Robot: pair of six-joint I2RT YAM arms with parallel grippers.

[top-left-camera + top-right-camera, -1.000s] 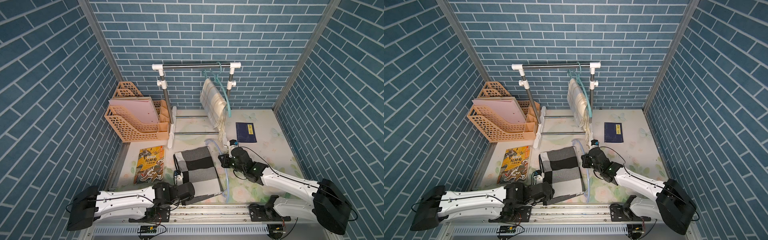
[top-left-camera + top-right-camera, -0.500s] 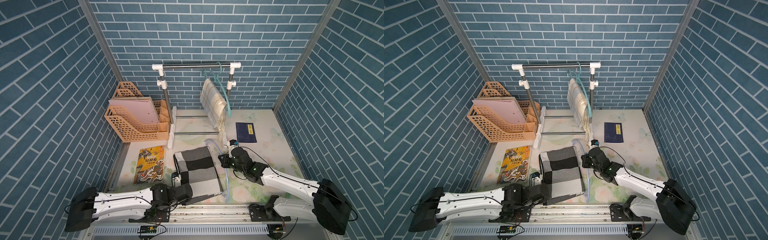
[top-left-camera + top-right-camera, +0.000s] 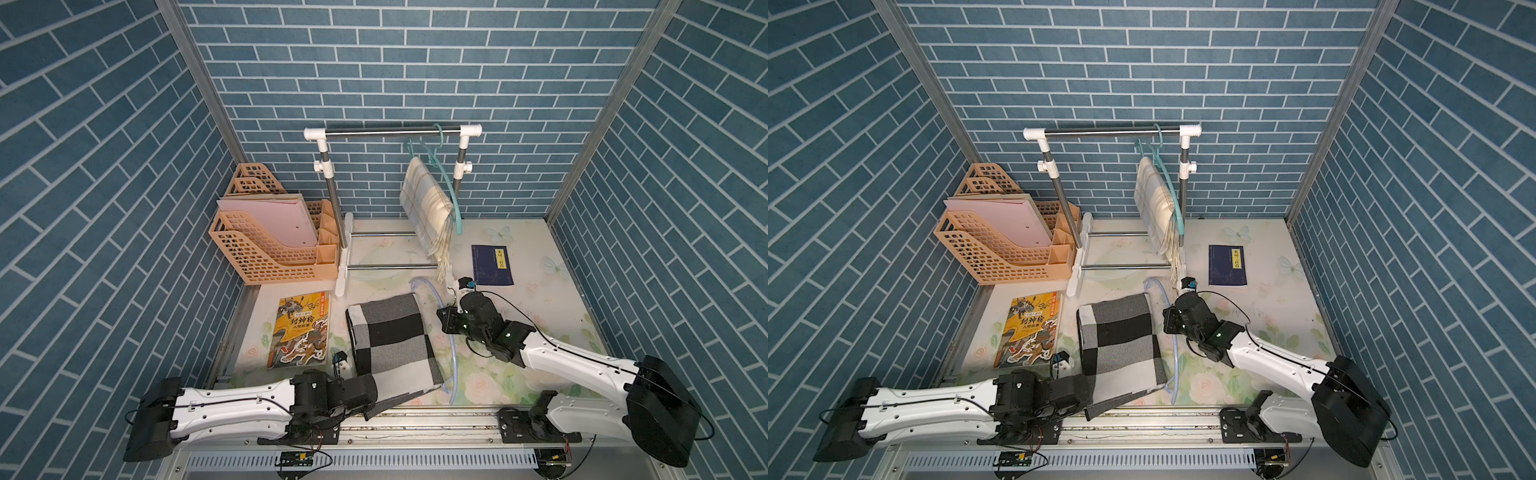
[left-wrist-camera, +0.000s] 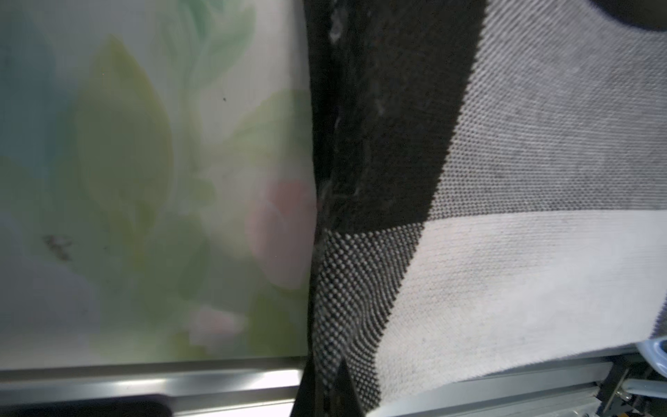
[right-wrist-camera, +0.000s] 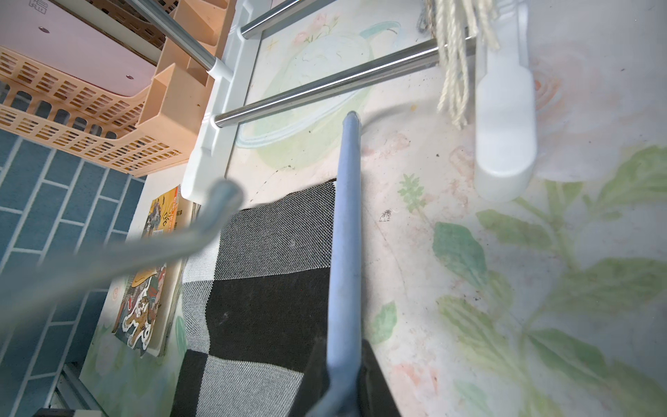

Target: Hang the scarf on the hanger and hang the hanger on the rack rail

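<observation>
A black, grey and white checked scarf [image 3: 390, 336] [image 3: 1119, 336] lies folded on the table's middle. My left gripper [image 3: 374, 395] [image 3: 1089, 395] is shut on the scarf's near edge, which lifts off the table towards the front rail. In the left wrist view the scarf [image 4: 505, 180] fills the right half and the left gripper [image 4: 332, 393] pinches its edge. A light blue hanger [image 3: 455, 361] [image 3: 1177, 357] lies along the scarf's right side. My right gripper [image 3: 445, 323] [image 3: 1168, 322] is shut on the hanger's arm. In the right wrist view the hanger [image 5: 344, 252] runs out of the right gripper [image 5: 343, 379] beside the scarf [image 5: 267, 289].
A white and steel clothes rack [image 3: 392, 134] stands at the back, with a beige scarf [image 3: 428, 208] on a teal hanger [image 3: 449, 191]. A peach file organiser [image 3: 266, 245] stands back left. A yellow book [image 3: 301, 330] and a dark blue book [image 3: 491, 265] lie flat.
My left gripper has shut on the scarf's near edge, and that arm has drawn back slightly to the left. The right arm and the hanger have not moved.
</observation>
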